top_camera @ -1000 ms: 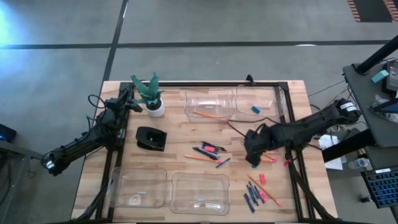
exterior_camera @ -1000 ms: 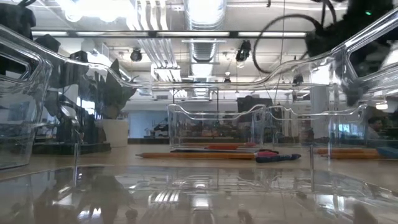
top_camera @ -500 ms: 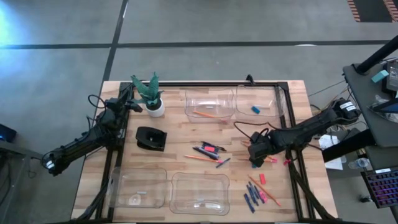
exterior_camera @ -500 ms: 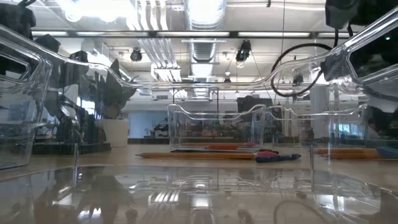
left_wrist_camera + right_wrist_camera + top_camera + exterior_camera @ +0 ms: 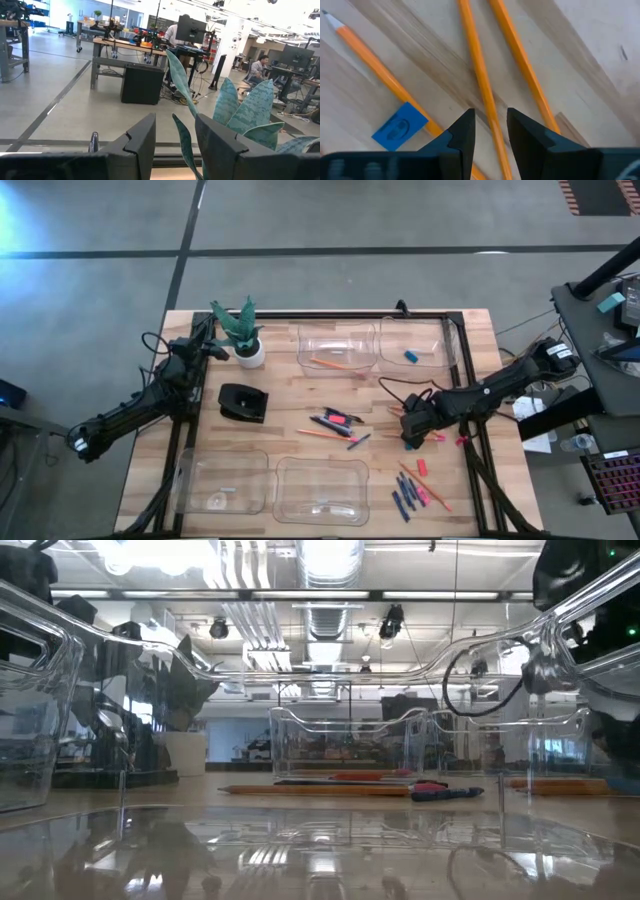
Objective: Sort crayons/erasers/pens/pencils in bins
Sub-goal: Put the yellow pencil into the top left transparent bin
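Since the earlier frame, the right gripper (image 5: 490,131) has lowered toward the tabletop (image 5: 280,390), its jaws narrowly parted astride one orange pencil (image 5: 481,80). That pencil's long axis runs straight ahead between the jaws, seemingly ungripped. Left gripper (image 5: 172,145), jaws apart, waits by the plant (image 5: 240,330).

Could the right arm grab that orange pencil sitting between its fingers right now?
Probably yes. In the wrist view the right gripper is open with its two fingers on either side of the middle pencil. A second pencil lies close alongside and might get nudged.
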